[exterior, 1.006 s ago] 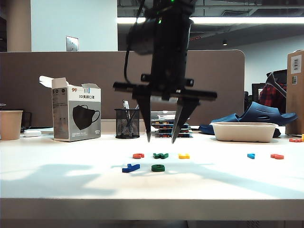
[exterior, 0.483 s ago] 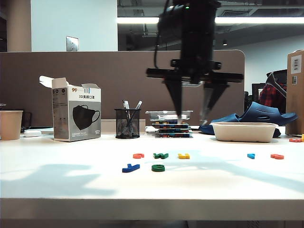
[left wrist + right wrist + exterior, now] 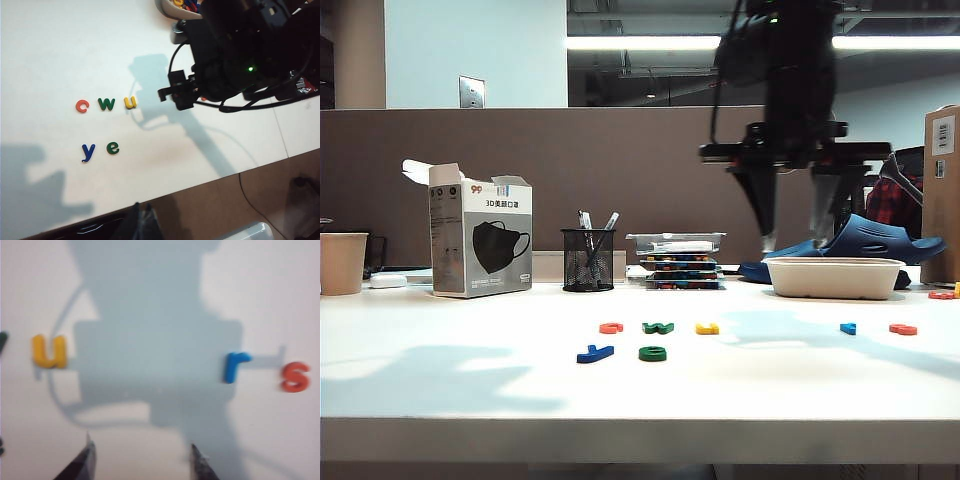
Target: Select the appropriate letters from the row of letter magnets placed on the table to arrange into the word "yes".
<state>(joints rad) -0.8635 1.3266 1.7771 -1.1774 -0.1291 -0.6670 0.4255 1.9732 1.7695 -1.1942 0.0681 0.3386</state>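
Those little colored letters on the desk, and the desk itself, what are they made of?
The letters, like the yellow u and red s, look like molded plastic: thick, rounded, solid-colored, slightly glossy. The table seems smooth white laminate, though that's uncertain.

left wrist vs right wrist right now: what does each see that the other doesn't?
Left wrist only: red-orange c, green w, dark blue y and green e set nearer the table's front edge, and the right arm above the white table. The left tool is in view.

Right wrist only: light blue r, red-orange s, and the right tool, open, holding nothing, above bare table.

Both: the yellow u.
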